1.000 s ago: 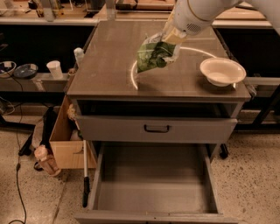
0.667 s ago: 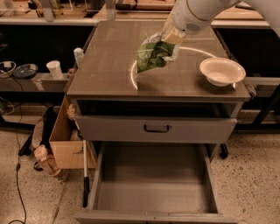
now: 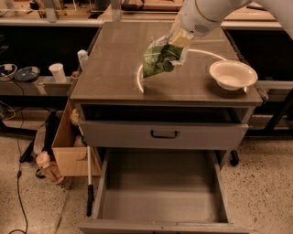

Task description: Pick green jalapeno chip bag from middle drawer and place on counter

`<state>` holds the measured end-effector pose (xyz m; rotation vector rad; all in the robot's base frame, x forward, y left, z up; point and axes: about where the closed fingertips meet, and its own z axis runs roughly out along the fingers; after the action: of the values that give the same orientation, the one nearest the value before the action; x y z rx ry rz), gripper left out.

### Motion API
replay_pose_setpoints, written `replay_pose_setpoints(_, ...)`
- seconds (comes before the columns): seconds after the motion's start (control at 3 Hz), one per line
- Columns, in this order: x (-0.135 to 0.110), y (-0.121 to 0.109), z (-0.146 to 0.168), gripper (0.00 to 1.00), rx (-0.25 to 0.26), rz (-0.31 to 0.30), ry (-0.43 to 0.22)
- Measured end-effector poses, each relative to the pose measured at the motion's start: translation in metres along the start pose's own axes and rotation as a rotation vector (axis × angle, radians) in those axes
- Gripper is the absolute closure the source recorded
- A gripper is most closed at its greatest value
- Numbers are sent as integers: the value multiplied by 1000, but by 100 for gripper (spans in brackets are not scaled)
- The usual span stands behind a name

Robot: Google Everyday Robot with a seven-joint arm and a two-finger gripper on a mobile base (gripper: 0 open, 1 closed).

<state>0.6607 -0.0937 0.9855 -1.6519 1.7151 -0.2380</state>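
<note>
Camera view, near to far. Closest is the middle drawer (image 3: 160,194), pulled out at the btm; only its flat grey floor shows. Above it is a shut drawer front (image 3: 114,135) w/ a black handle (image 3: 165,134). At the L, a brown cardboard box (image 3: 68,153) stands on the ground; can't tell what is in it.

Next comes the worktop (image 3: 107,68), w/ a thin white arc (image 3: 138,81) on it. The green jalapeno chip bag (image 3: 160,59) is over the middle of the worktop, by the arc. Its low tip is close to the top, but can't tell if it touches. The bag's long side runs slanted: top edge up and R, low tip down and L.

The gripper (image 3: 179,40) is at that top edge, fingers opening at the bag. A white bowl (image 3: 232,74) sits on the worktop at the R, apart from the bag, plain white inside. Farthest, the white arm (image 3: 203,13) comes down from the top R toward the bag.
</note>
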Motion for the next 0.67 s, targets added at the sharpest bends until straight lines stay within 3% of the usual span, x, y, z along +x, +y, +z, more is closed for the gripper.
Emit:
replay_pose_setpoints(0.33, 0, 0, 0, 15, 0, 0, 0)
replay_pose_setpoints(0.67, 0, 0, 0, 0, 0, 0, 0)
